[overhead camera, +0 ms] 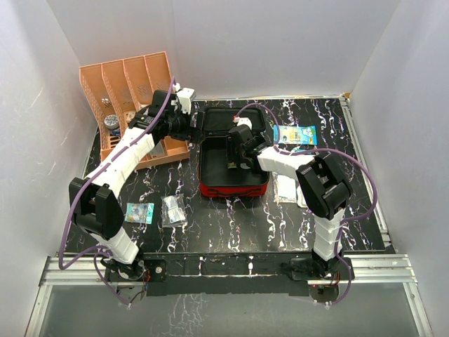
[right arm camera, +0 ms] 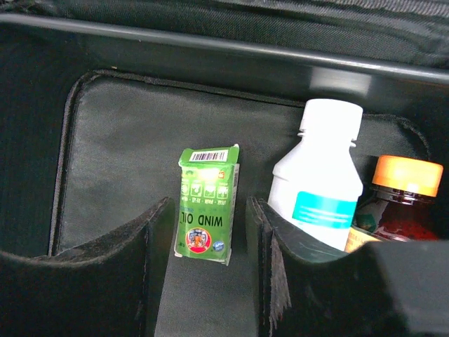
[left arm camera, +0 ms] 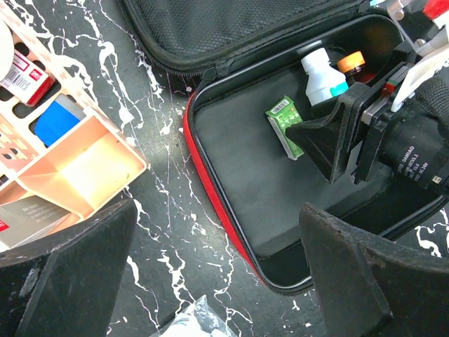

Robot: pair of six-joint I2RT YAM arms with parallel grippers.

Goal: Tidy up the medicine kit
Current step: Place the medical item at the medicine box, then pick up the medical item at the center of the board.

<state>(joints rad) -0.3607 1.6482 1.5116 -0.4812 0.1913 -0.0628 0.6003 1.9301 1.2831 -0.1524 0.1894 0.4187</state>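
– Kit (overhead camera: 231,188), where is it?
– Mid-tabletop (overhead camera: 231,232), lid open, black lining showing.
– Any writing inside?
– A green box (right arm camera: 205,219) reads "WIND OIL", with a barcode above. Beside it is a white bottle (right arm camera: 319,189) with a teal band, its print too small to read, then an orange-capped bottle (right arm camera: 403,196).
– Right claw (right arm camera: 210,207)?
– Parted, one finger either side of the box with slim gaps showing; it grips nothing.
– Left claw (left arm camera: 217,217)?
– Spread wide and empty above the kit's red rim, near the rack (left arm camera: 91,161).
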